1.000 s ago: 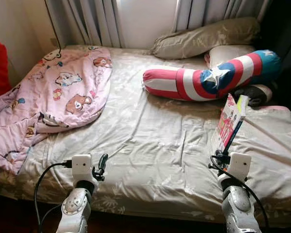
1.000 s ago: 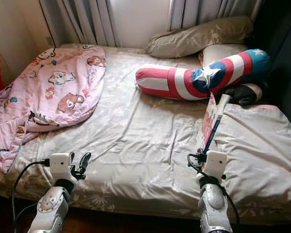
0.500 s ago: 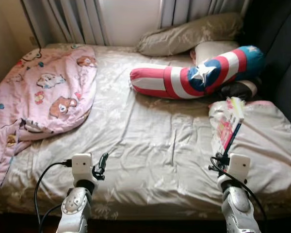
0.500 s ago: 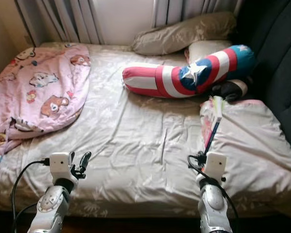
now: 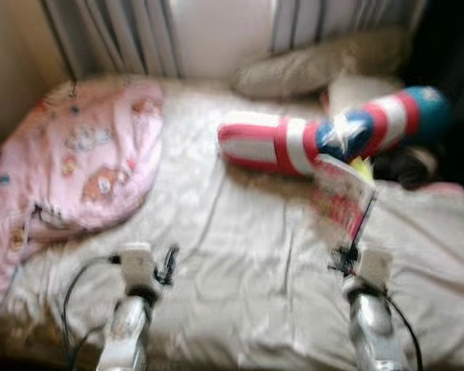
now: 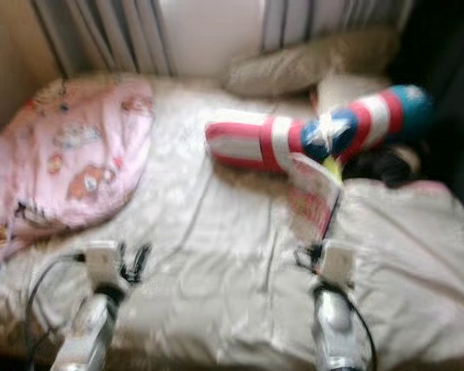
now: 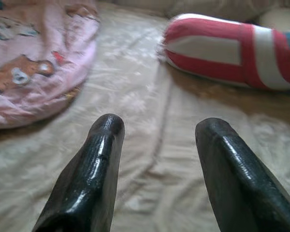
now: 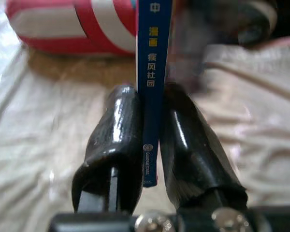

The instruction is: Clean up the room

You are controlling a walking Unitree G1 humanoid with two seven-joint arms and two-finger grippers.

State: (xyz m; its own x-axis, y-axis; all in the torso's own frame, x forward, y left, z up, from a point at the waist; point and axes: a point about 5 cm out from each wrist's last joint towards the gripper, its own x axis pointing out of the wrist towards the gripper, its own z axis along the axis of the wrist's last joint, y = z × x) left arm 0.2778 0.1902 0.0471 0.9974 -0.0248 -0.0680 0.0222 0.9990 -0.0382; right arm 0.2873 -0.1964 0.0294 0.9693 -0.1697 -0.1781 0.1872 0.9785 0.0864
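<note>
Pinching a thin book (image 8: 153, 72) by its blue spine, the right tool (image 8: 152, 145) holds it upright above the bed (image 5: 240, 255), near the striped bolster pillow (image 5: 325, 139). The left tool (image 7: 157, 140) hovers with fingers spread, beside the pink blanket (image 5: 77, 162).

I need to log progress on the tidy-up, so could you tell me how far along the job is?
Done: little that shows. In hand: the right gripper is shut on a book by its blue spine, held above the bed. The left gripper is open and carries nothing. Left: the pink blanket lies crumpled, and the striped star pillow lies across the mattress.
</note>
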